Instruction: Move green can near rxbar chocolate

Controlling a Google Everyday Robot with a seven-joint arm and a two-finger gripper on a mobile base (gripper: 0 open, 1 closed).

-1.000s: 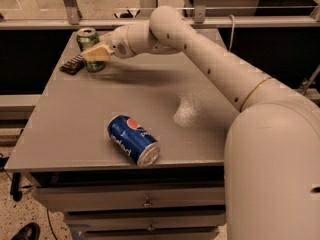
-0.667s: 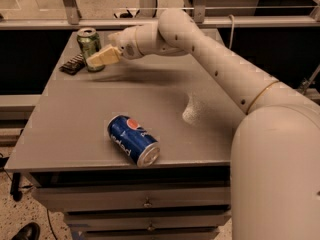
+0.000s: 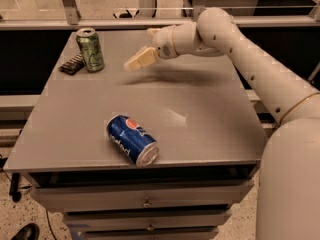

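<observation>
The green can (image 3: 90,49) stands upright at the table's far left corner, silver top up. The rxbar chocolate (image 3: 72,64) lies flat just to its left, touching or almost touching the can's base. My gripper (image 3: 139,49) hovers over the far middle of the table, a short way right of the can. It is open, with nothing between its tan fingers (image 3: 140,59).
A blue Pepsi can (image 3: 132,140) lies on its side near the front edge of the grey table (image 3: 210,114). Drawers sit below the tabletop. A rail and glass wall run behind the table. My arm reaches in from the right.
The gripper was around the green can a second ago. It has let go and drawn back to the right, leaving the can upright beside the bar.
</observation>
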